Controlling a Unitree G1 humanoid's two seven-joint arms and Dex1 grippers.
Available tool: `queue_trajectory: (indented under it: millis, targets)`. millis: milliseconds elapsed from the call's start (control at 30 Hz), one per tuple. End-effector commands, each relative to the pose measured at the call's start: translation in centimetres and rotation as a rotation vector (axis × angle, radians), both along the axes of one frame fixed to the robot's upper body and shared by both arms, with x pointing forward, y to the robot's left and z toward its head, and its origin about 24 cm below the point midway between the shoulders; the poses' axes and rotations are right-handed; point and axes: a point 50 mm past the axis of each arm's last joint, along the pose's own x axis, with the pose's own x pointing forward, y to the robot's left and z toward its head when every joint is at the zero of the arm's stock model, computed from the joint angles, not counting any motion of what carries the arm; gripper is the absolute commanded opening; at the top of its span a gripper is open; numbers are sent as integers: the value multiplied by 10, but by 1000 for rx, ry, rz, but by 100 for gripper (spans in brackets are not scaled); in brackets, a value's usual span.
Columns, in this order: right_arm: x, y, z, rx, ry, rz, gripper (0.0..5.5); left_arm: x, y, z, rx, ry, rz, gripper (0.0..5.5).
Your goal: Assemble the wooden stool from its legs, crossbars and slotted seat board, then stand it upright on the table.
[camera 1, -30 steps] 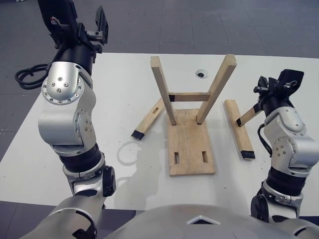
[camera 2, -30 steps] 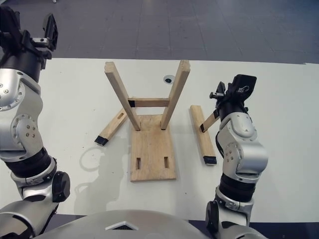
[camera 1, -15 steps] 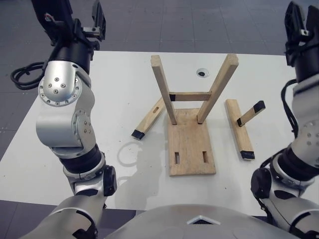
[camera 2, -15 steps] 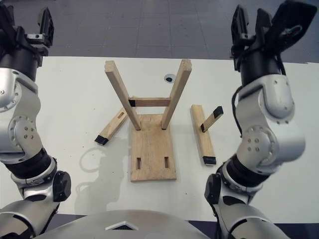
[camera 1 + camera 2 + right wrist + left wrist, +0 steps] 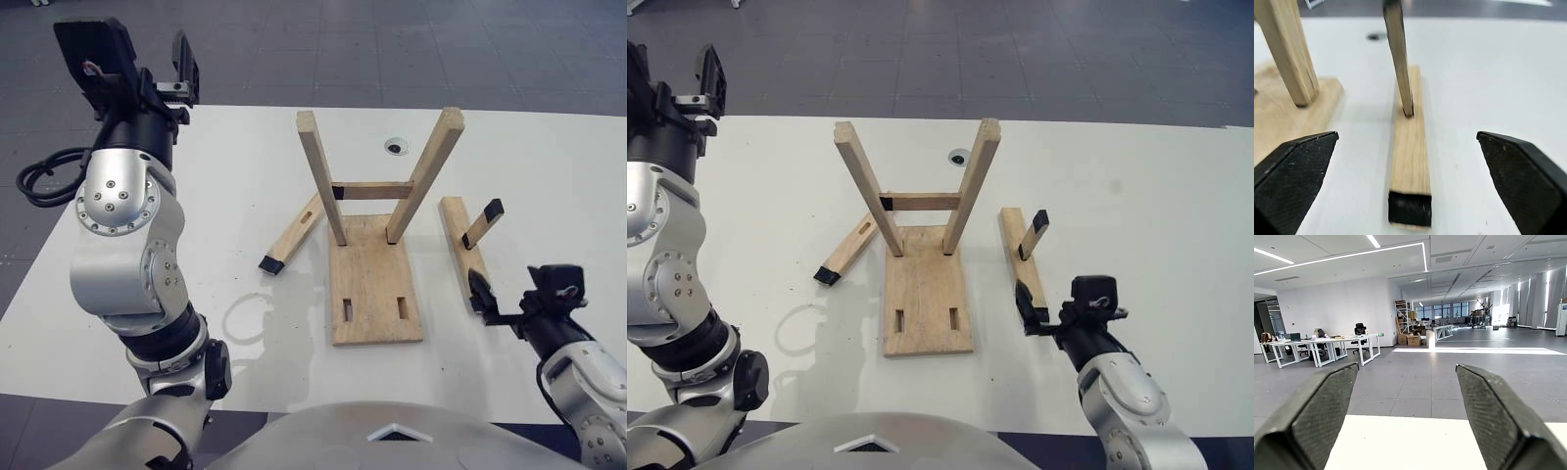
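Loose leg with crossbar: on counter, just right of seat board | likely light, rigid wood; grip mid-shaft | right end effector: fingers apart, facing capped end | left end effector: apart, raised.

A grey tiled floor stretches far back. White desks, shelving and bright windows stand far off under ceiling light strips.

I logged my right gripper, one finger at the capped end of a loose leg. Just ahead of it stood that leg's crossbar stub. Left of it lay the seat board with the joined legs.
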Motion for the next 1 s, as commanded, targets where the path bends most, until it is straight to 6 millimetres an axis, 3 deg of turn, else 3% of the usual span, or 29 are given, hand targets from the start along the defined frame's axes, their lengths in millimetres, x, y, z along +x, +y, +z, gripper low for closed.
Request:
queue_trajectory:
  millis: [33, 167, 333, 467, 900, 967, 1000]
  targets:
    - [-4, -1, -21, -2, 138, 25, 522, 3, -3, 3, 2, 3, -18, 368]
    - [-10, 2, -44, 20, 253, 65, 522, 5, -4, 4, 4, 2, -28, 368]
    - [12, -8, -59, -56, 258, 79, 522, 6, -7, 3, -1, 3, -39, 368]
    - [28, -7, -56, -40, 228, 74, 452, 6, -8, 4, -5, -3, -40, 368]
    - [31, -9, -51, -55, 231, 104, 206, 3, -4, 0, -17, 10, -10, 368]
    - [39, -12, -47, -51, 198, 89, 204, 3, -1, 0, -18, 15, 2, 368]
    - [57, -19, -36, -44, 121, 55, 204, 3, 3, 0, -19, 18, 11, 368]
